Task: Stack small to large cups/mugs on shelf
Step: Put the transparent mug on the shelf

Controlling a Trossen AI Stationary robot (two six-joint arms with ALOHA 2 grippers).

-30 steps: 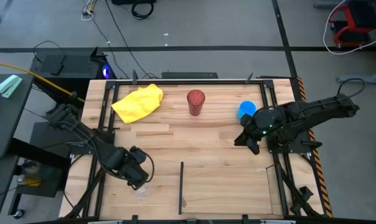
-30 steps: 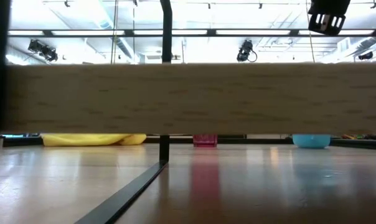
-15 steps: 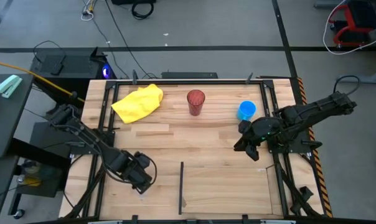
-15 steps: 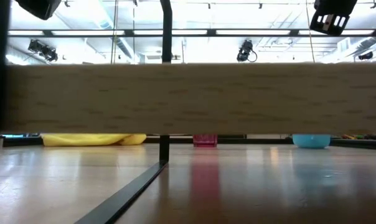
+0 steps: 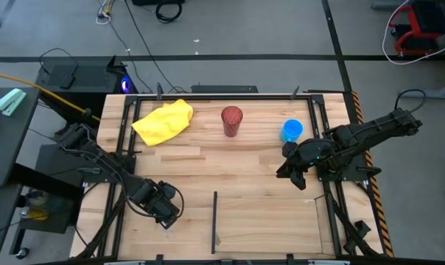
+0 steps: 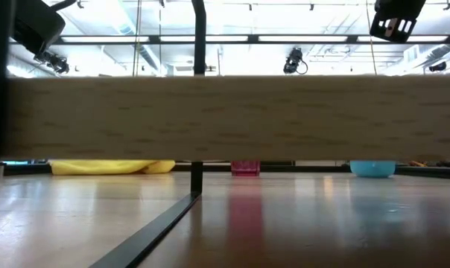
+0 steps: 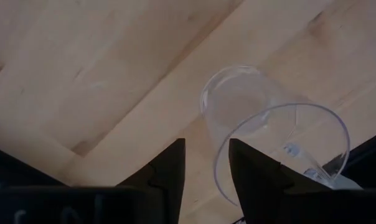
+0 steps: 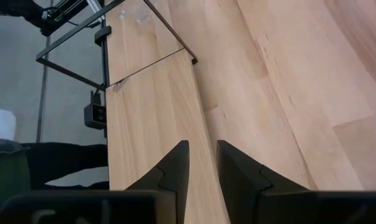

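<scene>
High view first, sweeping from nine o'clock to three. The left gripper (image 5: 163, 213) sits low at about seven o'clock of the table (image 5: 252, 177), near its front-left corner. Its wrist camera shows the tiny clear plastic cup (image 7: 269, 146) standing upright on the wood, rim toward the camera, with one finger overlapping that rim. The jaws stand released and I judge that nothing is held yet; whether the finger touches the rim or sits inside the mouth I cannot tell.

At eleven o'clock lies the yellow cloth (image 5: 163, 121). At twelve stands the dark-red tumbler (image 5: 231, 120), upright and alone. The black divider strip (image 5: 214, 219) runs up from six o'clock, edging the shelf (image 5: 270, 224) panel at about five. The blue mug (image 5: 292, 130) stands at about two o'clock.

The right gripper (image 5: 292, 165) hovers at three o'clock, just beside the mug yet apart from it, fingers parted a little and empty, aimed over bare planks.

Risks, as I judge them:
- The cup is light and slick. A closing finger could flick it off the nearby table edge, or crush its thin wall.
- The right arm's forearm sits near the mug, so a careless swing could knock it over.
</scene>
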